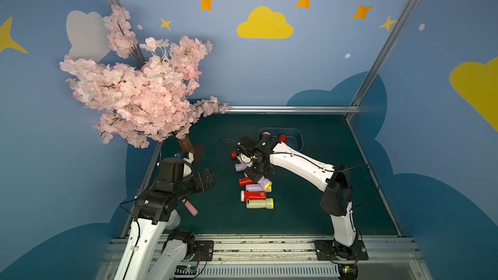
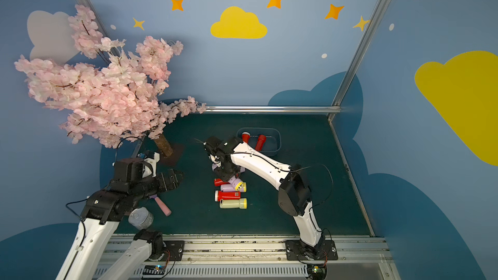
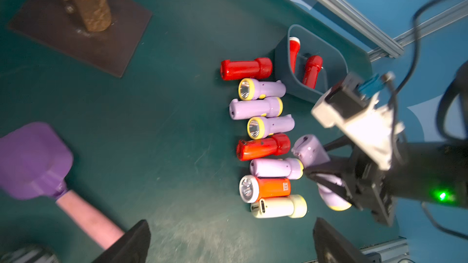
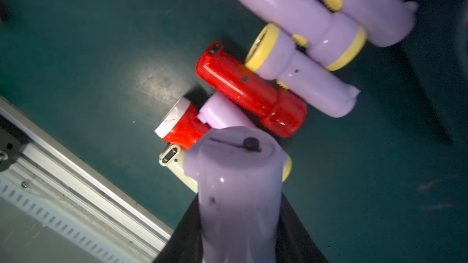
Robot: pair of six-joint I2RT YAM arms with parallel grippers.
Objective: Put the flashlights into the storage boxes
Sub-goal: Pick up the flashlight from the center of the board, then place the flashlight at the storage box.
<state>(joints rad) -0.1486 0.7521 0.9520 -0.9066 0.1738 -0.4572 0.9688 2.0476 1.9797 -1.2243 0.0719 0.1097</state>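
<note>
Your right end effector [image 3: 316, 163] pinches a lilac flashlight [image 4: 238, 185], storage box [image 1: 298, 137] at its 1 o'clock; left end effector [image 1: 207, 179] spread wide.

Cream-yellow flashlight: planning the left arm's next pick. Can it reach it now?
Probably yes: the left end effector is open and empty, and only bare mat lies between it and the cream-yellow flashlight.

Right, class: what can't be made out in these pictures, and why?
Both top views: right arm covers part of the flashlight row.
Top view: left arm hides scoop bowl.
Left wrist view: tin can blurred, cut by edge.
Right wrist view: held lilac flashlight head off-frame.
</note>
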